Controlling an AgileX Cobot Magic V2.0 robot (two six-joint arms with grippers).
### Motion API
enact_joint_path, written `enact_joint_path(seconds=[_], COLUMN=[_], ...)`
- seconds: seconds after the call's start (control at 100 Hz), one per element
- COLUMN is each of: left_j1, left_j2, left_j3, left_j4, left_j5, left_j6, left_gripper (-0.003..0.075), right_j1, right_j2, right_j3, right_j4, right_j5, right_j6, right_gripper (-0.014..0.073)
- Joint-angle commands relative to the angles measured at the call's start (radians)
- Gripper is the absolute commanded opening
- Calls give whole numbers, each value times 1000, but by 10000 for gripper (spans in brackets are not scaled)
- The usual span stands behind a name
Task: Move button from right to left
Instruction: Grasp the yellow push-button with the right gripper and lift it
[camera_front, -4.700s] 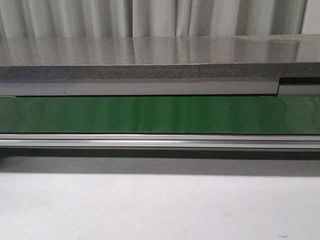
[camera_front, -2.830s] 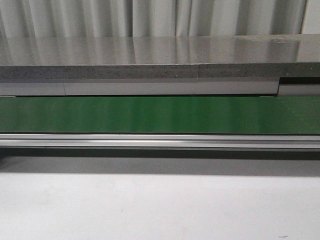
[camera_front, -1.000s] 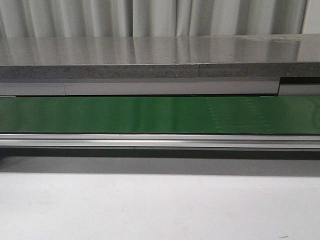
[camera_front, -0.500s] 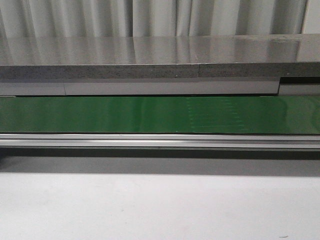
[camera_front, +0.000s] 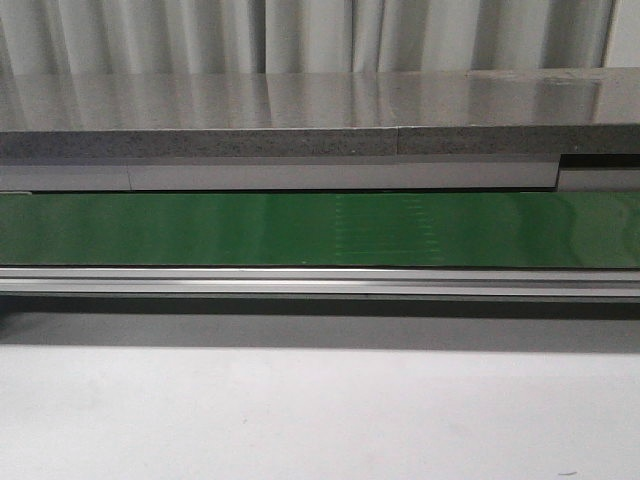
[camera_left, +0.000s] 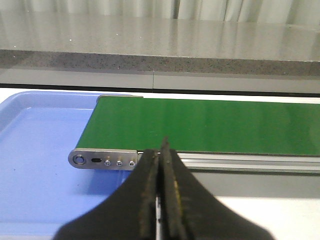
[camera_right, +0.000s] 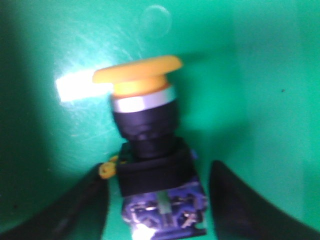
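The button (camera_right: 145, 125) lies on a green surface (camera_right: 260, 75) in the right wrist view, its yellow-orange cap pointing away from the wrist and its black body toward it. My right gripper (camera_right: 157, 169) is open, with one finger on each side of the black body; a gap shows at the right finger (camera_right: 240, 200). My left gripper (camera_left: 161, 150) is shut on nothing, hovering just before the left end of the green belt (camera_left: 210, 125). The front view shows the belt (camera_front: 320, 228) without the button or either gripper.
A blue tray (camera_left: 35, 150) sits under and beside the belt's left end, by its metal end plate (camera_left: 102, 160). An aluminium rail (camera_front: 320, 282) runs along the belt's near side, a grey stone ledge (camera_front: 300, 115) behind it, and white tabletop (camera_front: 320, 410) in front.
In the front view a faint patch of marks on the belt has drifted leftward, so the belt surface is running to the left. Nothing else there has changed.
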Motion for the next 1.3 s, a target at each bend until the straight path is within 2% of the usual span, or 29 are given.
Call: enact_joint_path(seconds=[0.0, 0.05, 0.1, 0.16, 0.36, 0.66, 0.96, 1.29], left_j1=[-6, -6, -6, -6, -6, -6, -6, -6], left_j2=[-32, -32, -32, -32, -32, -32, -32, -32], left_j3=[44, 44, 44, 44, 44, 44, 44, 44], left_j4=[-1, -1, -1, -1, -1, -1, -1, -1], left_j5=[-78, -78, -78, -78, -78, -78, -78, -78], left_j6=[-9, -9, -9, -9, -9, -9, -9, -9], left_gripper=[-20, -20, -20, -20, -20, -20, -20, -20], right_j1=[-8, -8, -8, -8, -2, 84, 217, 246], right_j2=[-46, -46, -51, -60, -164, -353, -350, -291], right_j3=[-33, -33, -33, -33, -33, -31, -3, 3], right_j4=[14, 17, 19, 19, 19, 21, 42, 45], right_j5=[-23, -23, -20, -10, 45, 158, 171, 180], right_j6=[-11, -11, -10, 1, 13, 168, 188, 183], right_gripper=[225, 136, 83, 60, 59, 59, 59, 71])
